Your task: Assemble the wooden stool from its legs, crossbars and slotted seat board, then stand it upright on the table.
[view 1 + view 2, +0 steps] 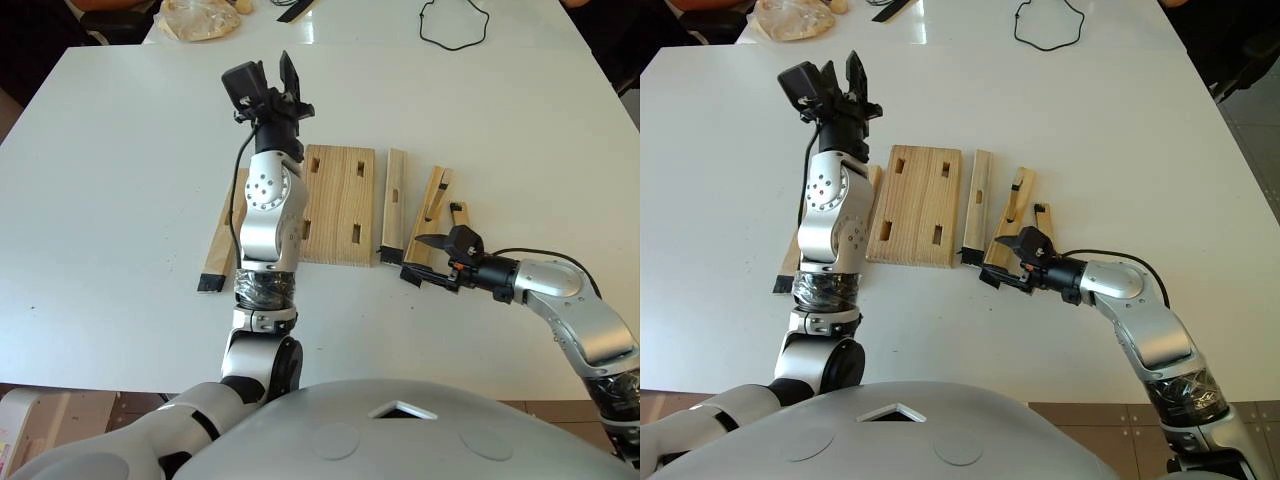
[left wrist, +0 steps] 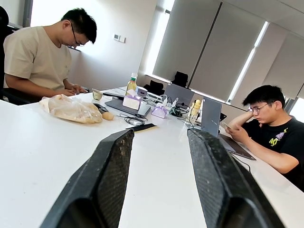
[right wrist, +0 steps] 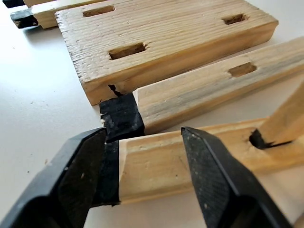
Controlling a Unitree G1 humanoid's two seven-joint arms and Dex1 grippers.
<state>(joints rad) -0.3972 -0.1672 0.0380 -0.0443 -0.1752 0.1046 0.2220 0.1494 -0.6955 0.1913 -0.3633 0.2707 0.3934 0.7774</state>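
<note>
Right pincer (image 3: 141, 142), black and textured, straddles a rough-grained, black-taped wooden leg (image 3: 152, 164).

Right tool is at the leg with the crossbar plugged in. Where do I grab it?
Grip the leg just past its black-taped end, coming from the robot's side and closing across its width. The crossbar juts out farther along, and the neighbouring leg lies close alongside.
</note>
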